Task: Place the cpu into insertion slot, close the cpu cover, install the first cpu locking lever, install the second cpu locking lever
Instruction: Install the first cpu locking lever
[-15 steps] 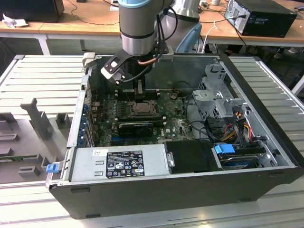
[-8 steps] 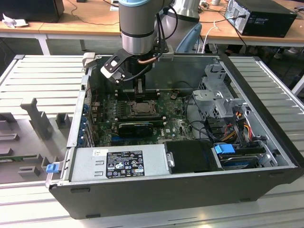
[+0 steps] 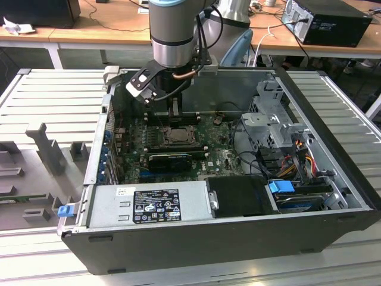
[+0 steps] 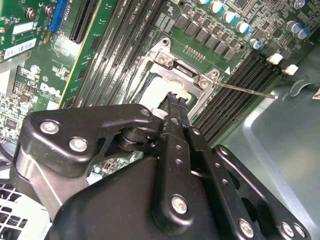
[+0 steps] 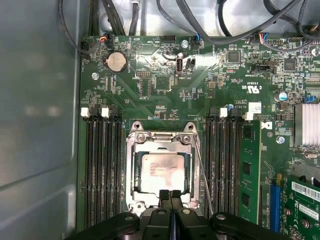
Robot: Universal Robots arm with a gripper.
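At upper centre of the exterior view, the robot arm is reaching down into an open computer case that is lying on a ribbed grey desk. The gripper is hanging just above the insertion slot, which is sitting on the green board near the middle of the frame. A long black card is lying just below the slot in the picture, and a grey power supply is filling the case's lower-left part.

In the first wrist view, the cpu is lying flat in the slot. Its pale metal top is showing through the square cut-out of the cpu cover, which is lying down over it. The gripper is standing narrow, its 2 fingers drawn together to a thin line at 1 edge of the cover; whether they are touching the cover cannot be judged.

1 thin lever rod is running beside the cover, between it and a bank of black memory slots. In the second wrist view the rod is angling out from a corner of the cover toward the case wall. It is not latched.
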